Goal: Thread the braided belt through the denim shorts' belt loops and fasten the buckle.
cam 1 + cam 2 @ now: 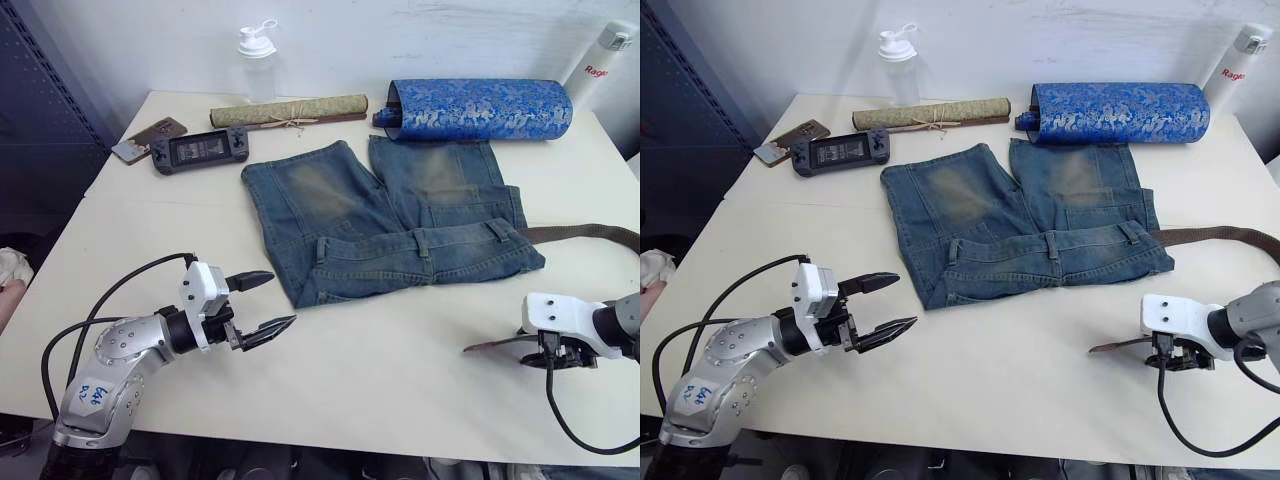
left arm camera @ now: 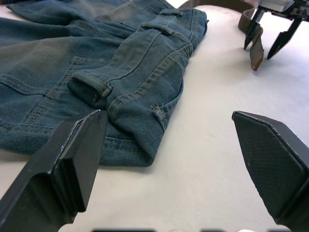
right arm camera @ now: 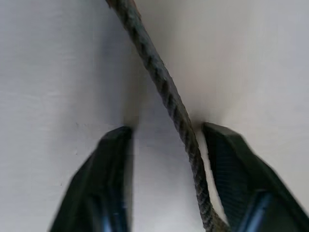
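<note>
The denim shorts (image 1: 380, 215) lie flat mid-table, waistband toward me, with belt loops (image 1: 424, 243) standing along it. The braided belt (image 1: 580, 235) runs from the waistband's right end toward the table's right edge. Its leather end (image 1: 492, 346) lies on the table at the near right. My right gripper (image 3: 166, 130) is open, pointing down, and the belt strap passes between its fingers close to one pad (image 3: 227, 159). My left gripper (image 1: 283, 300) is open just off the waistband's left corner (image 2: 145, 150), holding nothing. The buckle is out of view.
Along the far edge stand a blue brocade roll (image 1: 480, 108), a rolled scroll (image 1: 290, 112), a handheld game console (image 1: 200, 150), a phone (image 1: 148, 138), a shaker bottle (image 1: 257, 60) and a white bottle (image 1: 600, 55). Bare white table (image 1: 400, 380) lies between my grippers.
</note>
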Robot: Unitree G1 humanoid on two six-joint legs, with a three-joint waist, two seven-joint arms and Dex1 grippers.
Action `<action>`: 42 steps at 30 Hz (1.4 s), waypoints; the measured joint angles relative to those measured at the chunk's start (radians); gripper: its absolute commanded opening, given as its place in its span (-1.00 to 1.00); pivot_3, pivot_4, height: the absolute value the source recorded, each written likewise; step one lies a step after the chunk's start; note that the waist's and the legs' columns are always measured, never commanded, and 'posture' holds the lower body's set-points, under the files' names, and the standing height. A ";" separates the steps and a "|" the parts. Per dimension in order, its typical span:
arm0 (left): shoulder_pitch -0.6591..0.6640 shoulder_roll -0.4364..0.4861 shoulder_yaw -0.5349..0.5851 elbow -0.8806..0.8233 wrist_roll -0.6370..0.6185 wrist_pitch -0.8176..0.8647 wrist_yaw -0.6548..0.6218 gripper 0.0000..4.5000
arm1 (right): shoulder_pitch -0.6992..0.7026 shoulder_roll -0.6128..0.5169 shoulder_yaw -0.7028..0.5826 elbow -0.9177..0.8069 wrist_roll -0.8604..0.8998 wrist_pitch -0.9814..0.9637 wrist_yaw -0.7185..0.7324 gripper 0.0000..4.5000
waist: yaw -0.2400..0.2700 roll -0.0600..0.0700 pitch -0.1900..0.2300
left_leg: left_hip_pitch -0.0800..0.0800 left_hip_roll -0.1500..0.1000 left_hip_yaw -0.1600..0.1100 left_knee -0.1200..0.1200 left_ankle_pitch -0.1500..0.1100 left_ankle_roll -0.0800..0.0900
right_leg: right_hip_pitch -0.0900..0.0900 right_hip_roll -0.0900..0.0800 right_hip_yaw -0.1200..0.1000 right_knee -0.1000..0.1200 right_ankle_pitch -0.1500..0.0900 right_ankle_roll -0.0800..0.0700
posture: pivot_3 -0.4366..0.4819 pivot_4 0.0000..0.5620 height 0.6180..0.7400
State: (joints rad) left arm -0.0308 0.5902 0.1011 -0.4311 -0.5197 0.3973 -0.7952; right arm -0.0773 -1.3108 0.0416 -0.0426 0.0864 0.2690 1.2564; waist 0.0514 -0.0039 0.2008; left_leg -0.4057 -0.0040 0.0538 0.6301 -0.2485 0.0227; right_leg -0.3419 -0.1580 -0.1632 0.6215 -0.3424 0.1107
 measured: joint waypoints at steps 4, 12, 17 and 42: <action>0.000 0.000 0.000 -0.003 -0.004 0.006 0.010 1.00 | -0.010 0.016 0.000 0.006 -0.008 -0.006 0.004 -0.98 | -0.002 -0.001 0.000 | 0.001 0.001 0.000 0.001 0.000 0.000 | 0.001 0.001 0.001 0.000 0.000 0.000 | -0.05 -0.47 0.63; -0.018 0.000 -0.009 -0.013 -0.029 0.024 -0.005 1.00 | 0.011 0.091 -0.046 -0.059 0.065 0.042 0.009 -0.98 | -0.010 -0.002 -0.001 | 0.001 0.006 0.001 0.001 -0.002 -0.002 | 0.000 0.006 0.002 0.000 0.000 -0.001 | -0.05 -0.47 0.63; -0.107 0.001 -0.072 -0.029 -0.079 0.071 -0.054 1.00 | -0.057 0.184 -0.031 -0.326 0.214 0.197 0.001 -0.98 | -0.014 0.001 0.001 | 0.001 0.007 0.001 0.002 -0.002 -0.003 | 0.000 0.007 0.003 0.000 0.001 -0.002 | -0.05 -0.47 0.63; -0.285 -0.094 -0.329 0.104 0.042 0.040 -0.163 0.11 | -0.224 0.304 0.118 -0.560 0.260 0.467 -0.180 -1.00 | -0.001 0.001 0.001 | 0.000 0.006 0.003 0.004 -0.003 -0.002 | -0.001 0.007 0.003 0.000 0.001 -0.002 | -0.05 -0.47 0.63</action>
State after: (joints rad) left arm -0.3162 0.4960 -0.2276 -0.3271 -0.4778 0.4369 -0.9579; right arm -0.3017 -1.0067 0.1592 -0.6024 0.3465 0.7356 1.0761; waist 0.0500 -0.0028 0.2017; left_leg -0.4058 0.0018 0.0563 0.6336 -0.2515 0.0203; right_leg -0.3425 -0.1505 -0.1602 0.6213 -0.3418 0.1091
